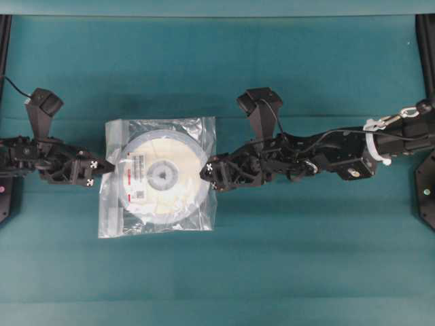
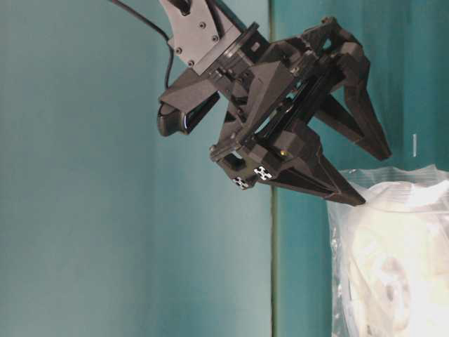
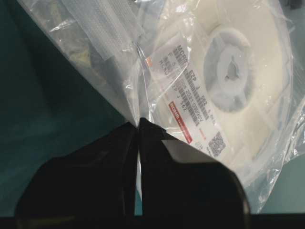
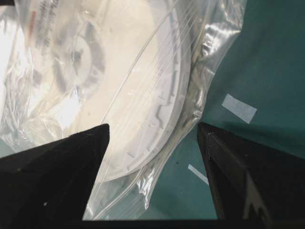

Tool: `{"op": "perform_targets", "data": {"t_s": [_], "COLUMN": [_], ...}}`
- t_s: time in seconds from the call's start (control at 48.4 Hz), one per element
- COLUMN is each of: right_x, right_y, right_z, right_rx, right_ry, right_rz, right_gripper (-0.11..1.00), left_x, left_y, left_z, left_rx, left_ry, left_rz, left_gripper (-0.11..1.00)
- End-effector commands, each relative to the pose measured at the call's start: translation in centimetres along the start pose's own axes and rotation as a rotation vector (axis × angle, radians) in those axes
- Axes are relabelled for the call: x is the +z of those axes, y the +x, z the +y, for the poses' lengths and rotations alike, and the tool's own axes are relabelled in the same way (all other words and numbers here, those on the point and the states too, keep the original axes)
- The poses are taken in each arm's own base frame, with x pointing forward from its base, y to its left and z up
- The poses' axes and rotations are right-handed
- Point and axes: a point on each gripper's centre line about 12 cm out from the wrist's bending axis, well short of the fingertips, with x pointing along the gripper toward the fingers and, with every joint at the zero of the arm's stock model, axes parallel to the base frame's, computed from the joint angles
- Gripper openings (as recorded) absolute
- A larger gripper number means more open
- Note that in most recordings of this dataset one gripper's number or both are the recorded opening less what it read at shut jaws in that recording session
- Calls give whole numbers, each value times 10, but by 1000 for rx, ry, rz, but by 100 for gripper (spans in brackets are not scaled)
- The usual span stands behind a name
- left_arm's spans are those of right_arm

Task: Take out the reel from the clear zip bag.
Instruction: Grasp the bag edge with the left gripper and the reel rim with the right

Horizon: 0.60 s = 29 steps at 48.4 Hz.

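Observation:
The clear zip bag [image 1: 197,132] lies flat on the teal cloth left of centre, with the reel [image 1: 163,178] inside it, its white label with a red stripe [image 3: 183,112] facing up. The whitish zip strip [image 3: 95,33] runs along the bag's left edge. My left gripper [image 1: 102,170] is at that left edge, and the left wrist view shows it shut [image 3: 138,123] on a fold of the bag's film. My right gripper [image 1: 207,173] stands open at the bag's right edge. In the right wrist view [image 4: 152,128] the bag edge and reel rim [image 4: 162,124] lie between its fingers. The table-level view shows this gripper [image 2: 374,179] just above the bag [image 2: 421,193].
Teal cloth [image 1: 217,285] covers the whole table. Two small white tape strips [image 4: 239,108] [image 4: 198,174] lie on it to the right of the bag. Black frame posts [image 1: 3,41] [image 1: 427,47] stand at the far corners.

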Motion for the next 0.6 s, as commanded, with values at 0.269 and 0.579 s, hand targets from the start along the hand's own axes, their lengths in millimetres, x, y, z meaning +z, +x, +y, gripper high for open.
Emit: {"op": "perform_targets", "data": {"t_s": [0.269,0.579], "right_x": [-4,4], "right_y": [-13,-11], "right_z": [-12,-10], "right_rx": [-14,-13], "right_ry": [5,-4], "right_rz": [1,-8], "right_gripper": [84,84], "left_x": [0,0], "left_y": [0,1], "left_z": [-1,-2], "left_rx": [-5,-2], "left_ry": [7,8], "left_rz": [0,3], "left_gripper": [-1,-1]}}
